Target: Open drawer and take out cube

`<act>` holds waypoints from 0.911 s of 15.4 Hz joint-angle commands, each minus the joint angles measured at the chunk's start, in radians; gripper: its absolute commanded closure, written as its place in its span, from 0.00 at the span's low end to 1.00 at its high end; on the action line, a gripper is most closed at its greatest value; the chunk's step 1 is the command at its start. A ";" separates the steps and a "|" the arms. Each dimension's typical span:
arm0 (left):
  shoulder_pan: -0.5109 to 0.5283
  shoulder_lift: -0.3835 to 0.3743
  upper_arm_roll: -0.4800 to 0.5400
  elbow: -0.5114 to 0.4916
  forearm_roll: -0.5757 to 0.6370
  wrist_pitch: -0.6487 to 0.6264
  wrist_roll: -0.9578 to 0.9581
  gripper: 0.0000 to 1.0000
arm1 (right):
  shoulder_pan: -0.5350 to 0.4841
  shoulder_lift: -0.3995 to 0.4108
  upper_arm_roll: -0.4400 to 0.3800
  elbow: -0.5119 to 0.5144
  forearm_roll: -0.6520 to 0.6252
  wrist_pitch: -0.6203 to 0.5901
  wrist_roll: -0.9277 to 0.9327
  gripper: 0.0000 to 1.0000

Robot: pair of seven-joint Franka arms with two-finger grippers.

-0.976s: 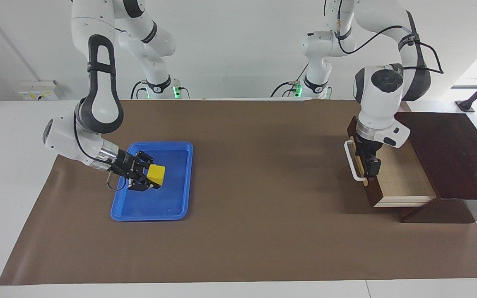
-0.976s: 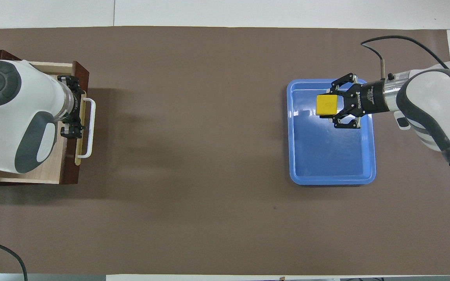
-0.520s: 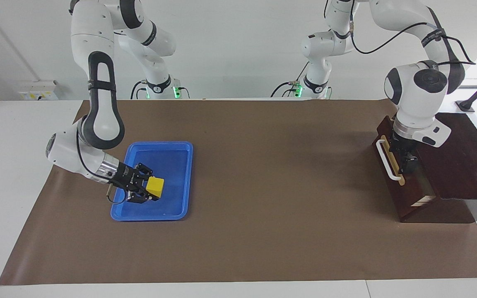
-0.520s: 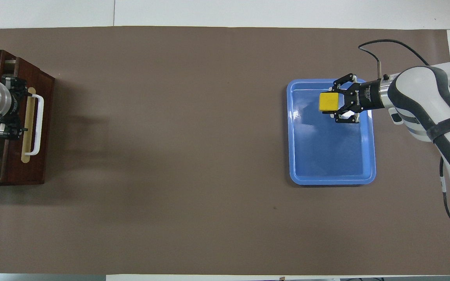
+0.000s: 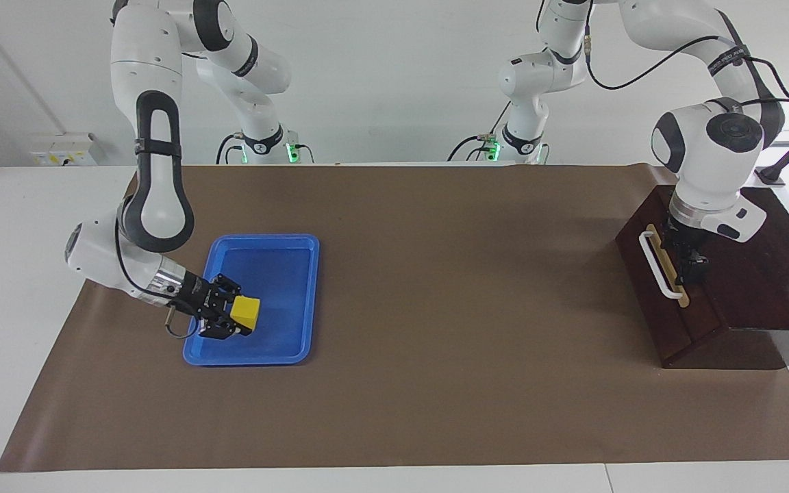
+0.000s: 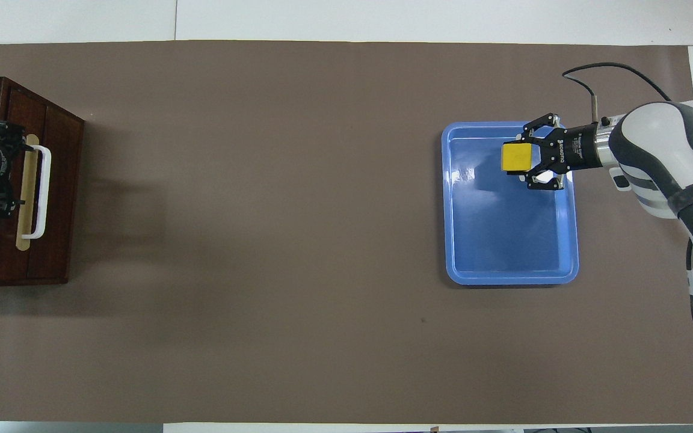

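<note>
You are looking at a counter (image 5: 18,226) that is carrying a brown mat (image 5: 435,342), and on it one blue tray (image 5: 307,301) is lying toward the right arm's end while one dark wooden cabinet (image 5: 778,274) is standing at the left arm's end. The mat between them is lying bare, so nothing is standing in the way between the two arms.

You are seeing one cube (image 5: 244,311), one drawer (image 5: 641,263), one tray and two arms. The right tool (image 5: 235,317) is clenching the yellow cube over the part of the tray farther from the robots, low above the blue floor; in the overhead view the cube (image 6: 516,158) is showing just inside the tray's rim (image 6: 450,198). The left tool (image 5: 690,274) is hanging over the top of the cabinet just beside the drawer's white bar handle (image 5: 658,266), with its fingers spread wide and gripping nothing.

Compared with a second ago, the drawer is now sitting shut and flush with the cabinet face, where it was standing pulled out with its pale inside showing. The left tool has gone back with it toward the cabinet. The right tool is carrying the cube lower and closer to the tray's edge on the right arm's side, still clamped on it.
</note>
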 commanded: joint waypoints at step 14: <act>-0.145 -0.076 -0.040 0.209 -0.158 -0.386 0.607 0.00 | 0.058 -0.179 0.024 -0.253 0.121 -0.004 0.050 1.00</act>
